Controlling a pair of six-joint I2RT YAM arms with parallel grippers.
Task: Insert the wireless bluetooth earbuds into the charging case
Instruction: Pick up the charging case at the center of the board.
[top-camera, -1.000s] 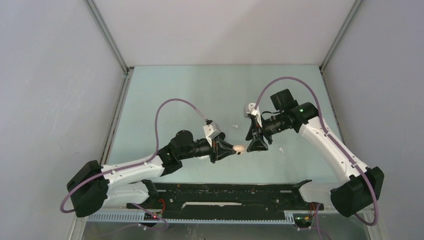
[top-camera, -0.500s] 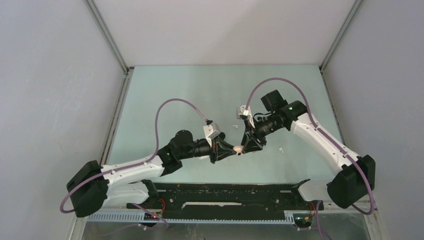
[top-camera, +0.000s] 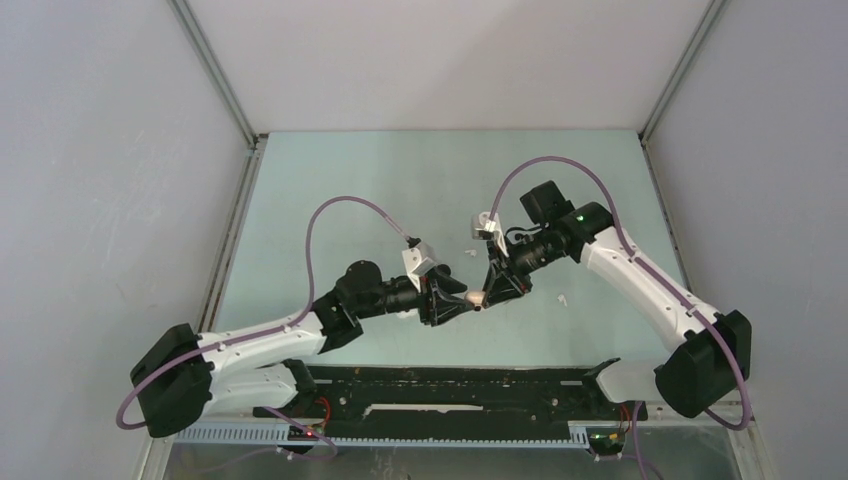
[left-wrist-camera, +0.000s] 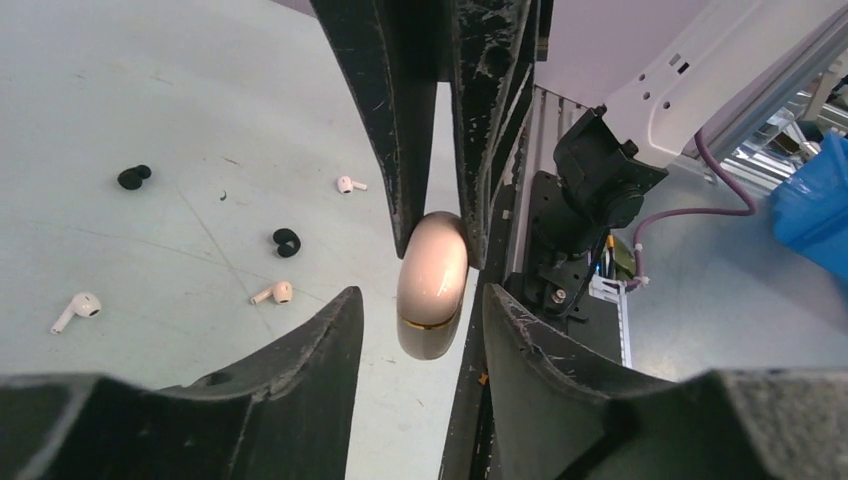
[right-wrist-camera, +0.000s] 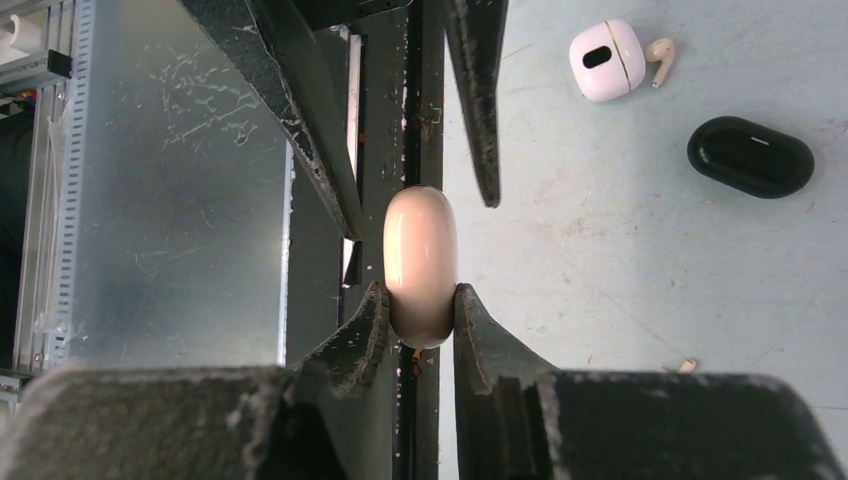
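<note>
A pink charging case hangs above the table between my two grippers, lid closed with a gold seam showing. My right gripper is shut on one end of the case, both pads pressed to its sides. My left gripper is open, its fingers standing apart on either side of the case's other end without touching it. Loose earbuds lie on the table in the left wrist view: two black ones, two white ones and a pinkish one.
A white case with an earbud beside it and a black case lie on the table. The black rail runs along the near edge below the grippers. Grey walls enclose the table.
My right gripper moved in from the right and closed on the pink case. My left gripper, shut on it before, has opened and let go.
</note>
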